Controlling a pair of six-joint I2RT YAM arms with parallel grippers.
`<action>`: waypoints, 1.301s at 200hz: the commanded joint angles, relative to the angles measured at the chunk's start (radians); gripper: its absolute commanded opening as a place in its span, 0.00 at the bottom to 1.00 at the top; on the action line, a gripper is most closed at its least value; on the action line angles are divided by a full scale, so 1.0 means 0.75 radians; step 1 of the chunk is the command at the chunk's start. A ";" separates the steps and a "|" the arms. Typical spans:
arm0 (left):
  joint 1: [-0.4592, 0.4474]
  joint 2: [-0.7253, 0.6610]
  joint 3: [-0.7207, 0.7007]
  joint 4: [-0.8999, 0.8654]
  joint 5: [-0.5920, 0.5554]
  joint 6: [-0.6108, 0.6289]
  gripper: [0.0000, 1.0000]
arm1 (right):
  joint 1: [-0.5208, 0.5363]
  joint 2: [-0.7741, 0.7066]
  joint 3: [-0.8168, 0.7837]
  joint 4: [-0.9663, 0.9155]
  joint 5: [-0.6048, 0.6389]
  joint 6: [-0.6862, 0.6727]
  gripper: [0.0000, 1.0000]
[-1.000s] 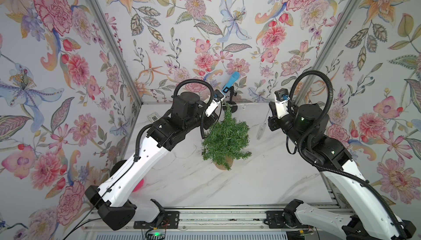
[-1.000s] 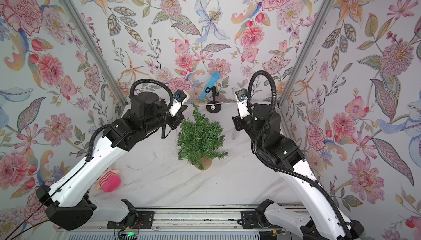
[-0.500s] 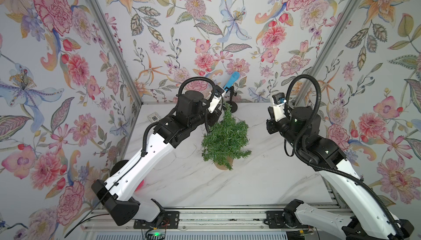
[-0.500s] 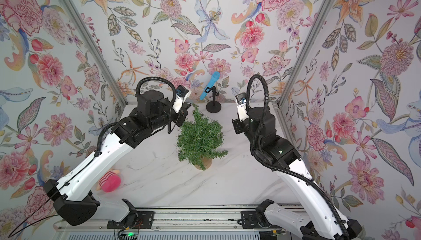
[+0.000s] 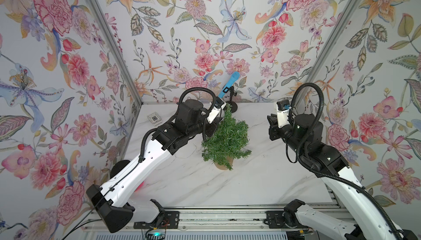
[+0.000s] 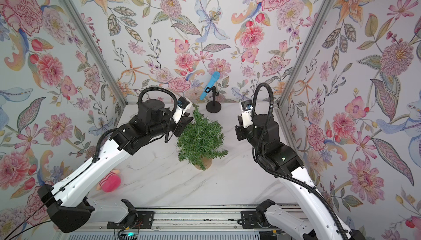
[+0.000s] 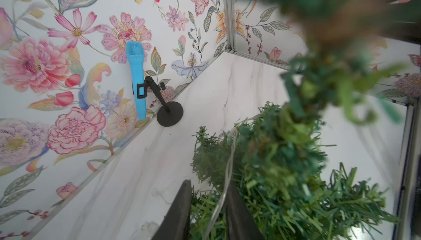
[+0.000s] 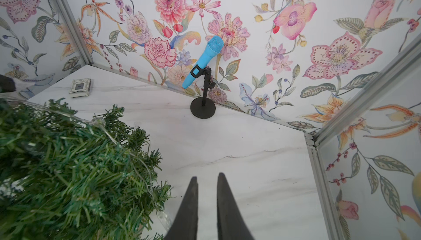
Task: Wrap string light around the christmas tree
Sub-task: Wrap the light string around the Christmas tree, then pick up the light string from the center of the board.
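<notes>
1. Shows the christmas tree (image 5: pixel 225 140) upright on its cork base (image 5: pixel 222 164) at the middle of the marble table (image 5: pixel 262 181), in both top views.
2. Finds the left gripper (image 7: pixel 208 183) in among the upper branches, jaws spread a little, with the string light (image 7: pixel 229 163) running loose through the gap rather than pinched.
3. Catches the right gripper (image 8: pixel 207 177) well apart from the tree on its other side, narrowly parted around nothing but air.
4. Picks out more of the same thin wire draped across the outer needles in the right wrist view; cannot tell how many turns sit on the tree.
5. Reads as mid-wrap, at a regrip or handover: some wire apparently laid, neither arm gripping it.
6. Calls next for the left gripper to come clear of the wire, then draw back from the tree to the left and front, gently enough not to tip the tree or drag laid loops off.
</notes>
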 commanded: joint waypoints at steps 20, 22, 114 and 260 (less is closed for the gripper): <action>-0.011 -0.118 -0.019 -0.026 -0.050 -0.029 0.65 | -0.008 -0.032 -0.045 0.024 -0.126 0.060 0.24; -0.014 -0.124 -0.021 -0.020 -0.049 -0.031 0.67 | -0.007 -0.031 -0.046 0.025 -0.129 0.062 0.24; -0.009 -0.484 -0.273 0.102 -0.427 -0.226 0.87 | -0.008 -0.105 -0.075 0.038 -0.116 0.070 0.38; 0.491 -0.366 -1.248 0.317 -0.494 -1.054 0.48 | -0.007 -0.471 -0.576 0.105 -0.085 0.356 0.46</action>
